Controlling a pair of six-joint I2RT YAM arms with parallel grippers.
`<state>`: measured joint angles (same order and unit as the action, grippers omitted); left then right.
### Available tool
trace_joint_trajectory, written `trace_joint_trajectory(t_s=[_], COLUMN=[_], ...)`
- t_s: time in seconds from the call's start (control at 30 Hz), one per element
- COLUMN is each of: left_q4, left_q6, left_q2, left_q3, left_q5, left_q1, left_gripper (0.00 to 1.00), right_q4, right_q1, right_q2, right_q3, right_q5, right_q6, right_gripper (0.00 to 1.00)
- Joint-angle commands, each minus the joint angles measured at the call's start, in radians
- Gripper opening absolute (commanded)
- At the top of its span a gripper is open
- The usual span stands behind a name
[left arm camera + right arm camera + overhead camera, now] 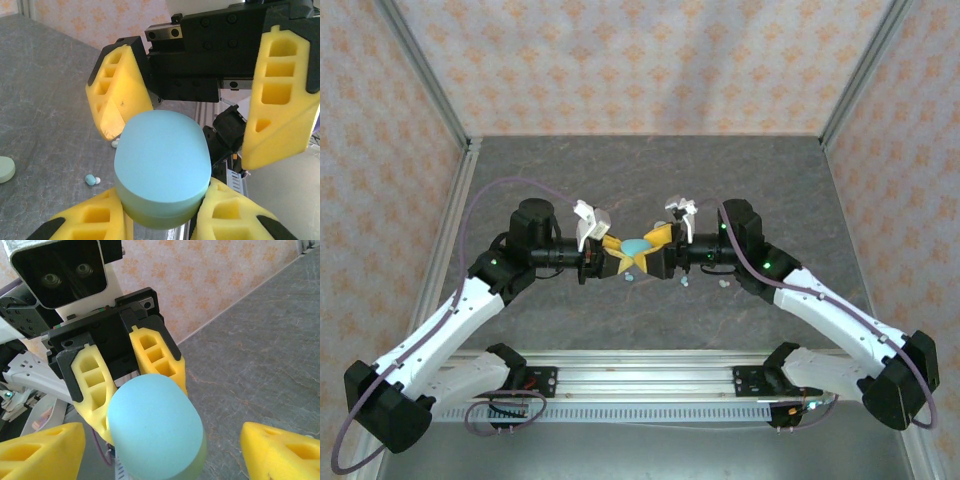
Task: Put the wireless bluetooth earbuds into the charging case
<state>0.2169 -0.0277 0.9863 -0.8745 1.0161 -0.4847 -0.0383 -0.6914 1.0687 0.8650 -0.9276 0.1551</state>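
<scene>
Table of grey stone pattern spans the top view's middle. Left gripper clamps the blue oval charging case at centre frame; right gripper faces it with jaws spread wide (yellow pads either side, clear of the case). One earbud lies on the table at lower left, apart from the case.

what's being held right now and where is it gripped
The left gripper holds the blue charging case, pinched across its lower, greenish half. The right gripper stands open, its fingers to either side of the case, not gripping.
</scene>
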Motion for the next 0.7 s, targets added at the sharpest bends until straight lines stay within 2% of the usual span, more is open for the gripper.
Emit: trace_joint_trajectory(t_s=[0.0, 0.2, 0.47, 0.67], left_q4=[0.003, -0.003, -0.016, -0.023], left_q6=[-0.007, 0.001, 0.002, -0.023], left_q2=[-0.009, -0.013, -0.009, -0.025], left_q3=[-0.035, -0.026, -0.025, -0.005], left_q5=[0.035, 0.036, 0.042, 0.056], left_q1=[-0.008, -0.009, -0.013, -0.016], left_gripper=[0.17, 0.17, 0.17, 0.17], right_q4=[0.011, 0.033, 0.017, 0.000], right_q1=[-0.007, -0.007, -0.007, 0.011], right_q2=[-0.021, -0.015, -0.018, -0.005], right_q3=[0.003, 0.007, 0.005, 0.020], right_q5=[0.006, 0.013, 0.055, 0.070], right_q6=[-0.057, -0.078, -0.068, 0.011], right_gripper=[0.82, 0.80, 0.58, 0.58])
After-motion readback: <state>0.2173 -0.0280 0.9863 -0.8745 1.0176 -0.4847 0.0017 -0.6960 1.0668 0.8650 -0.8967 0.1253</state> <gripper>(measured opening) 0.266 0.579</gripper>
